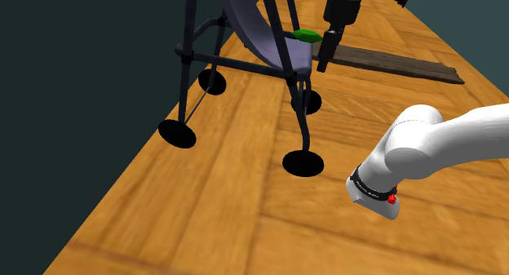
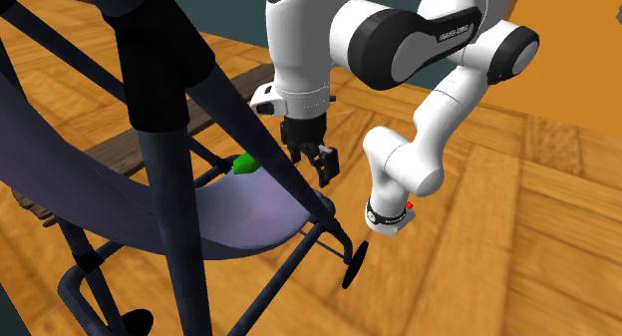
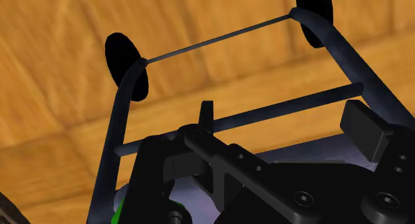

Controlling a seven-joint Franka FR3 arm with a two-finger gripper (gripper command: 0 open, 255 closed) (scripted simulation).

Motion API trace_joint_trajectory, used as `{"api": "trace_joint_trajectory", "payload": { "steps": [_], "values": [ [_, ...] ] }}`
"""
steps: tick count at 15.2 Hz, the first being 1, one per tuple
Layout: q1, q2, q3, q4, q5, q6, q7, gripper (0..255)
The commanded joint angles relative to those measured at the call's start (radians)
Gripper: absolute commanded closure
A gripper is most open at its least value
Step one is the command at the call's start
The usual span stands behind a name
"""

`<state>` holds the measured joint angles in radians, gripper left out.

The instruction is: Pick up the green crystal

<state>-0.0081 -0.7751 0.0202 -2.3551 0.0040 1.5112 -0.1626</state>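
Shoulder view: my all-black two-finger gripper [image 1: 325, 59] hangs over a wheeled chair frame of dark tubes [image 1: 236, 63], which stands on a wooden plank floor [image 1: 245, 208]. The small green crystal [image 1: 306, 35] lies on the frame's lilac-grey sling seat [image 1: 249, 24], near the seat's edge. It is just beside my gripper and not touching it.

Second exterior view: my fingers stand apart and hold nothing. They are near the crystal, on its right in this view, and a slanting frame tube passes close by both.

Wrist view: beyond my parted fingers I see frame bars, two flat black wheels [image 3: 123, 66] and the floor. A sliver of green sits off to one side of the gripper, not between the fingers.

I judge three risks. A finger could strike a tube as I come down. An off-centre approach could nudge the crystal off the seat edge. A push could make the wheeled frame roll away.
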Motion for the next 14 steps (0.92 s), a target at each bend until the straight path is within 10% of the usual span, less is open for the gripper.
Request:
{"api": "trace_joint_trajectory", "payload": {
  "steps": [1, 14],
  "values": [
    [0.0, 0.0, 0.0, 0.0, 0.0, 0.0, 0.0, 0],
    [-0.012, 0.315, -0.115, 0.348, -0.044, 0.047, -0.177, 0]
  ]
}}
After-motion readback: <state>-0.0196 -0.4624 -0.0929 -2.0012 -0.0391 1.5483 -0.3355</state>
